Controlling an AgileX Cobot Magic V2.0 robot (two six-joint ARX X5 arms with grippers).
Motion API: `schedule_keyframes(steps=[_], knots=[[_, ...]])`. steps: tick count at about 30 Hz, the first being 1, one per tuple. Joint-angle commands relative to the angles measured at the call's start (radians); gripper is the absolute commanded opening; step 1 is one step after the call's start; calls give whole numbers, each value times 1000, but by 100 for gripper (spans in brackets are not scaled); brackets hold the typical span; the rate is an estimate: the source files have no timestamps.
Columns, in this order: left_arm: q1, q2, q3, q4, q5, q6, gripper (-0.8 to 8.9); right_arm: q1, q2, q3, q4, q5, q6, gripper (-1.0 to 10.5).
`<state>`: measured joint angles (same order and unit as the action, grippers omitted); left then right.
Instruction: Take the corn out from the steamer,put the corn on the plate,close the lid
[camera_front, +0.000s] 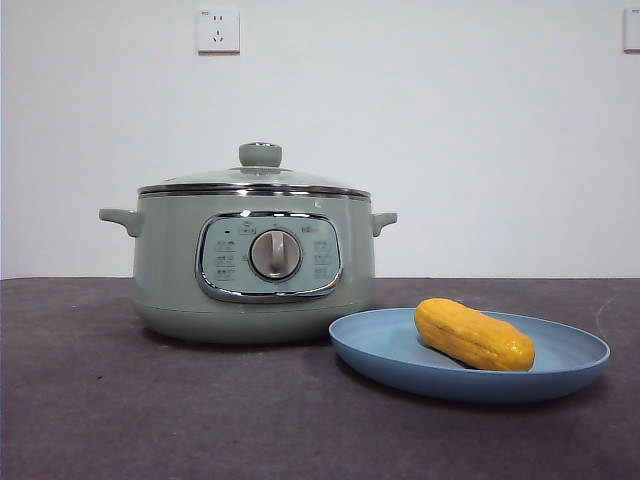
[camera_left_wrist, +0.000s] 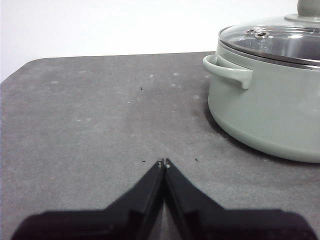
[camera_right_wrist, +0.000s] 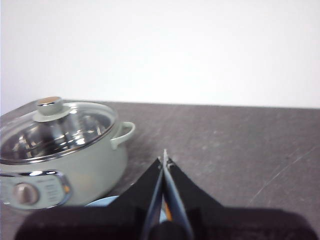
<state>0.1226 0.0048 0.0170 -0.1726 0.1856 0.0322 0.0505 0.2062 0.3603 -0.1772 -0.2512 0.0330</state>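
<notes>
While both arms wait clear of the things, the steamer (camera_front: 254, 268) stands on the dark table (camera_front: 90, 400) with the lid (camera_front: 256, 178) seated flat on its rim, the pale green knob (camera_front: 260, 154) uppermost. Just beside it, toward the front, sits the plate (camera_front: 560, 372), and the corn (camera_front: 473, 334) lies on its side in the plate, slanted, touching nothing else. The left gripper (camera_left_wrist: 163, 162) hangs above bare table near the pot's side handle (camera_left_wrist: 229, 71), its jaws pressed together with nothing between them. The right gripper (camera_right_wrist: 165, 158) hovers on the other side, above the plate's edge, jaws likewise closed and empty. A wall socket (camera_front: 218, 30) shows behind
</notes>
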Motion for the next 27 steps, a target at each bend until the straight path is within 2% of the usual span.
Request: schedule_keyframes(steps=[1, 9, 14, 21, 27], knots=[[3, -2, -14, 4, 0, -6, -4, -6, -65, -119, 76, 55, 3, 1], [3, -2, -14, 4, 0, -6, -4, -6, -184, -296, 111, 150, 23, 0], [3, -2, -14, 4, 0, -6, -4, -5, -205, -355, 108, 152, 47, 1], [3, -2, -14, 4, 0, -6, -4, -5, -205, -355, 0, 154, 48, 0], [3, -2, -14, 4, 0, -6, -4, -5, -205, -355, 4, 153, 78, 1]])
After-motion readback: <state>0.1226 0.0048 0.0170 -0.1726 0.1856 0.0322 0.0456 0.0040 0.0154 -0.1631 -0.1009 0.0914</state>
